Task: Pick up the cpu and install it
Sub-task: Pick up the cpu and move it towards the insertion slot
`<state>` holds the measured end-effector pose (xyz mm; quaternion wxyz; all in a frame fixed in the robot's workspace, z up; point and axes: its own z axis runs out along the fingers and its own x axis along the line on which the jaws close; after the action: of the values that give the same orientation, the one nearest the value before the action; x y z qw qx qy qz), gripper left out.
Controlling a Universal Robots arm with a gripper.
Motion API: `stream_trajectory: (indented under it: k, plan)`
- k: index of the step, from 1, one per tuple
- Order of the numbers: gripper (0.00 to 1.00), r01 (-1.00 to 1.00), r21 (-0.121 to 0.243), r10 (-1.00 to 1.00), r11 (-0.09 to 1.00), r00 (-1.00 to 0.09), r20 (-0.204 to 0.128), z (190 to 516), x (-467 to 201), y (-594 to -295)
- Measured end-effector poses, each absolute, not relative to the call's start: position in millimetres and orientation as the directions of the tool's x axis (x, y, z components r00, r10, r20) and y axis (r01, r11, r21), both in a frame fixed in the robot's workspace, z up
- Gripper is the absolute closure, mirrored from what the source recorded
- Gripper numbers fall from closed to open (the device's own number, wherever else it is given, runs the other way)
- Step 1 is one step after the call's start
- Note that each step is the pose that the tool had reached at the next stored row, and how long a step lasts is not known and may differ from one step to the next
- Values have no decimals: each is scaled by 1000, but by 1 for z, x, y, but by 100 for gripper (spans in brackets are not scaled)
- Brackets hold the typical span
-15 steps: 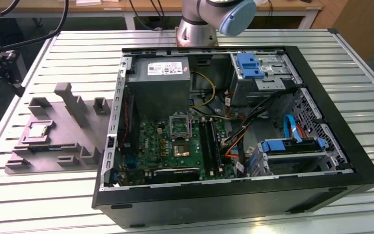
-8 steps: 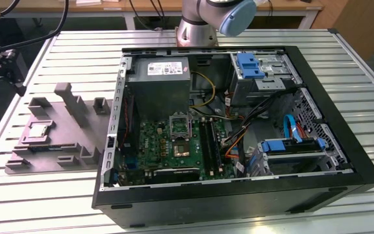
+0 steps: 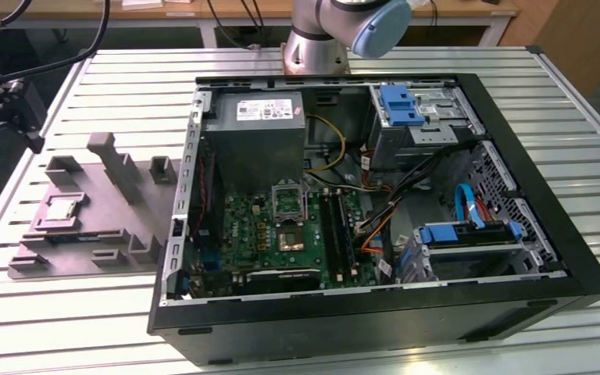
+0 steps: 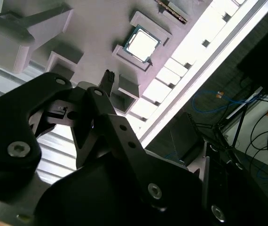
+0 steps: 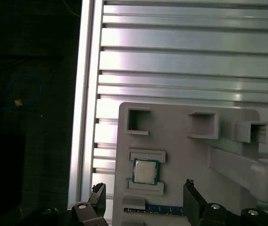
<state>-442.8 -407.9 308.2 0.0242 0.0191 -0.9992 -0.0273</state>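
First wrist view shows empty, part-open fingers (image 5: 191,200) near cpu (image 5: 145,171); exterior view, the motherboard (image 3: 244,233).

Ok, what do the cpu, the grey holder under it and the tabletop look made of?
The cpu: a bare metal lid, satin silver that catches the light, on a thin green board rim. The grey holder: matte, uniform pale grey with moulded pockets, probably plastic, possibly printed. The tabletop: ribbed silver slats with bright streaky reflections, likely extruded aluminium.

Exterior view overlooks case (image 3: 383,332), both wrist views close on cpu (image 5: 145,171) (image 4: 142,44)
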Motion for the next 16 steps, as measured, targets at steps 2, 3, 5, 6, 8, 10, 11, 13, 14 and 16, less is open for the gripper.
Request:
stream_trajectory:
  k: [2,3,5,6,8,10,11,13,14,16]
  plan:
    - [25,-37,55,-40,998,-998,47,306,-443,-408]
    - [25,-37,56,-40,998,-998,47,304,-443,-409]
    - [25,-37,56,-40,998,-998,47,300,-443,-411]
    - [25,-37,56,-40,998,-998,47,298,-443,-412]
    - [25,-37,56,-40,998,-998,46,295,-443,-413]
    - [25,-36,56,-38,998,-998,46,291,-443,-414]
    - [25,-35,56,-38,998,-998,46,289,-443,-414]
    - [25,-35,56,-38,998,-998,46,286,-443,-415]
    - [25,-35,56,-38,998,-998,46,284,-443,-415]
    - [25,-34,56,-37,998,-998,46,280,-443,-415]
